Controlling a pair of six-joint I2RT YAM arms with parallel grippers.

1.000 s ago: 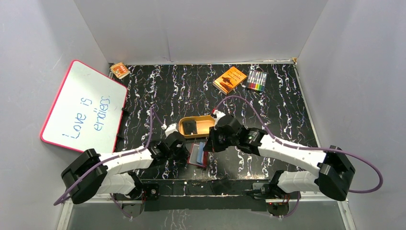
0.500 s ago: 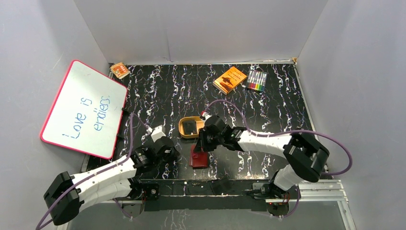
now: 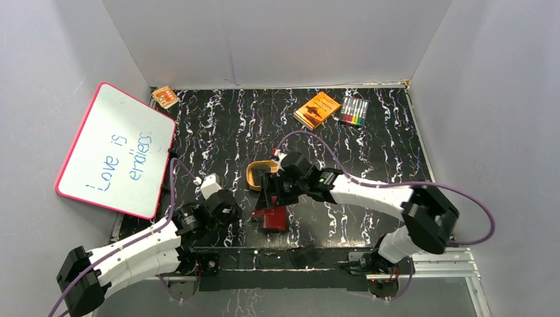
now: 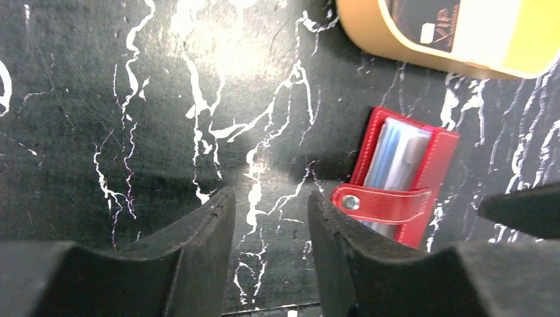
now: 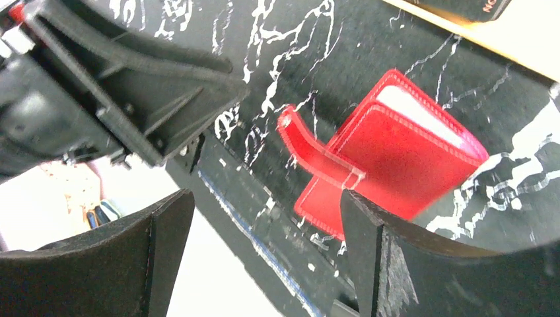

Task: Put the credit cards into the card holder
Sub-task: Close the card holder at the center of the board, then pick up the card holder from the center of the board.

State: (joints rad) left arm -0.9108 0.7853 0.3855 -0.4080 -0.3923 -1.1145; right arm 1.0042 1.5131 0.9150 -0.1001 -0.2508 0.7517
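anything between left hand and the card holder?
Nothing; bare table separates left hand from card holder, seen in left wrist view.

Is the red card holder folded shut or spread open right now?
Folded, not snapped: covers of the card holder lie together, its strap sticking out loose.

Card holder (image 4: 403, 165): dark red, folded nearly closed, lying flat on the tabletop (image 4: 132, 99) near its front edge. Pale blue-grey pockets show at the open edge. Snap strap unfastened, arching clear of the cover. One dark credit card (image 4: 426, 23), printed "VIP", lies in the tan tray (image 4: 363, 26) just beyond.
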